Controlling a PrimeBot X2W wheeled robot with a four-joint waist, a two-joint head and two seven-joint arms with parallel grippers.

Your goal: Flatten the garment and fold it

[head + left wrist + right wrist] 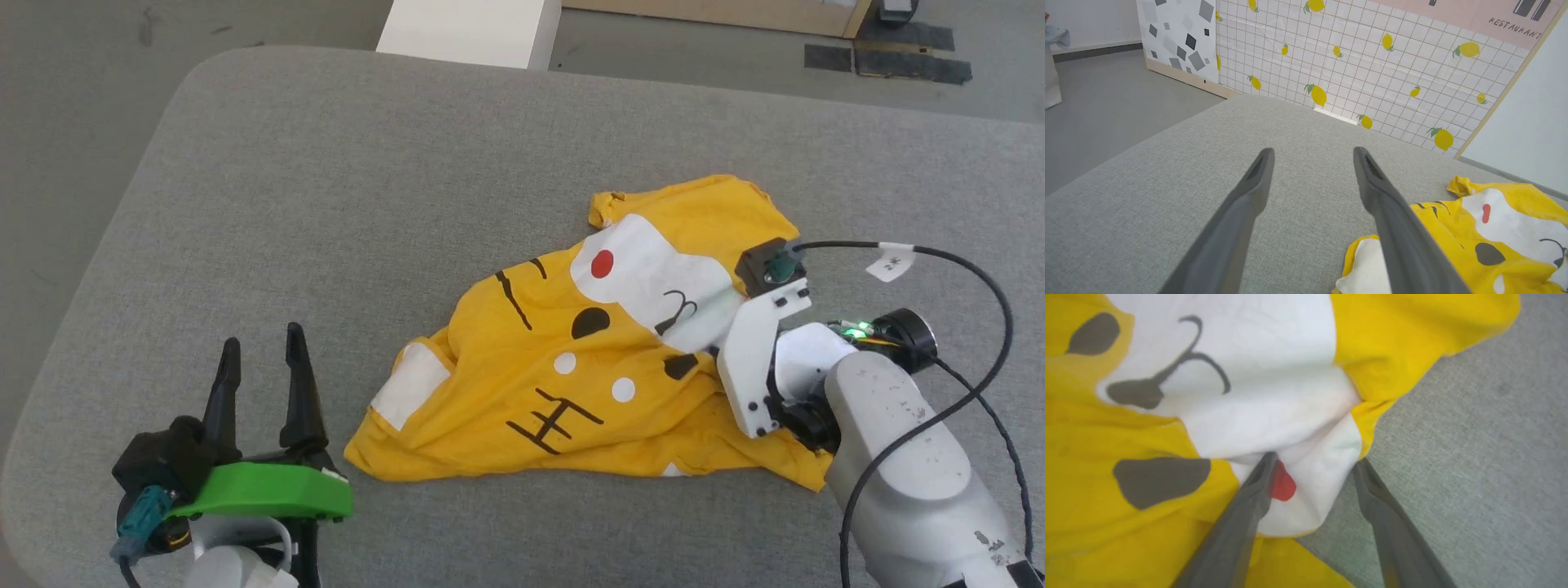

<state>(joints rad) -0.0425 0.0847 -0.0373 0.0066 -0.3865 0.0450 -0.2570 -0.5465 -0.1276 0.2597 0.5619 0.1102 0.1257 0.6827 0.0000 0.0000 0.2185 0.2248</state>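
- Grey woven padding (pixel 326 204) with a rounded corner covers most of the head view; grey floor (pixel 65 122) lies beyond it, and a white block (pixel 469 28) stands at the top edge.
- In the upper part of the left wrist view, a tiled wall panel printed with lemons (pixel 1372 61) rises behind the padding.
- The garment (pixel 571 384) lies crumpled, print side up, right of centre in the head view. Its white patches, a red dot and black stripes show.
- The left gripper (pixel 263 335) sits at the lower left of the head view over bare padding, beside the shirt but clear of it, its jaws spread and holding nothing.
- The right gripper (pixel 1315 458) is at the shirt's right edge with its jaws apart. In the right wrist view, one finger lies on the cloth by a red dot, the other is over the padding at the hem, and a white fold sits between them, not pinched.
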